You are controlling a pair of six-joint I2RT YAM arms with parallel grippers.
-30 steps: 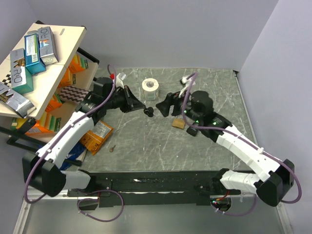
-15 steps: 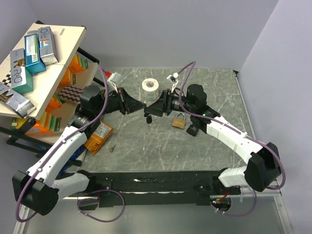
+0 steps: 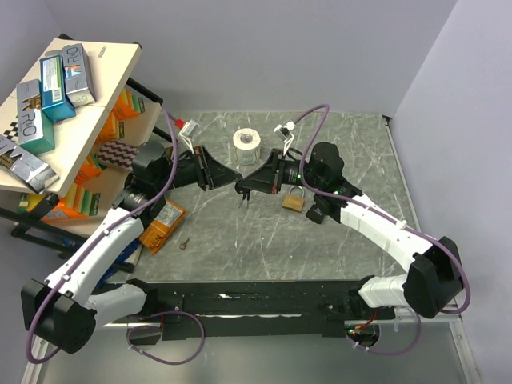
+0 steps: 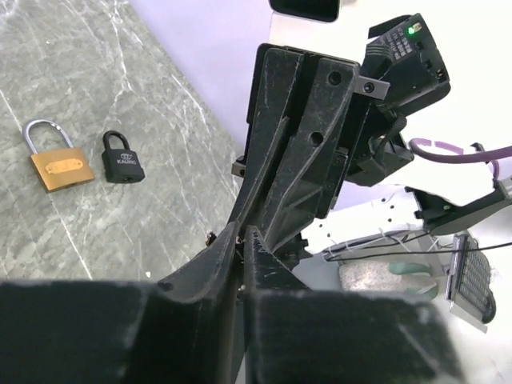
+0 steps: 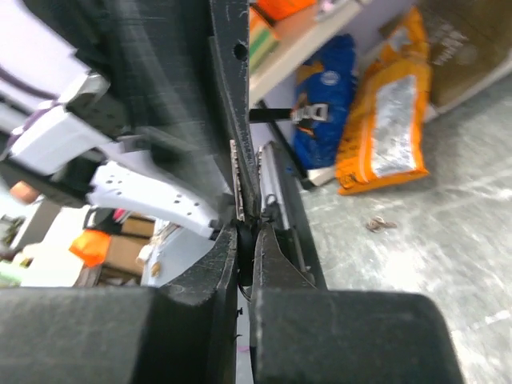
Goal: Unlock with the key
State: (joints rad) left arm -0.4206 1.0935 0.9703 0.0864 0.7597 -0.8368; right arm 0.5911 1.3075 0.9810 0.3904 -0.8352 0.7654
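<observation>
- Right gripper (image 3: pixel 244 183), left of the brass padlock (image 3: pixel 293 200), is clenching the key (image 3: pixel 243 190); thin bite is risking a swivel.
- Left gripper (image 4: pixel 242 232) is meeting it tip-to-tip, jaws nearly together; cannot tell if gripping.
- Key is hanging airborne, risking a drop.

We are seeing a grey table (image 3: pixel 240 240) veined in white, a brass-gold padlock (image 4: pixel 58 164) gleaming under a silver shackle (image 4: pixel 38 132), a black padlock (image 4: pixel 122 158) carrying white lettering, a white tape roll (image 3: pixel 247 142), an orange packet (image 3: pixel 158 224) and purple cables (image 3: pixel 171 144)
</observation>
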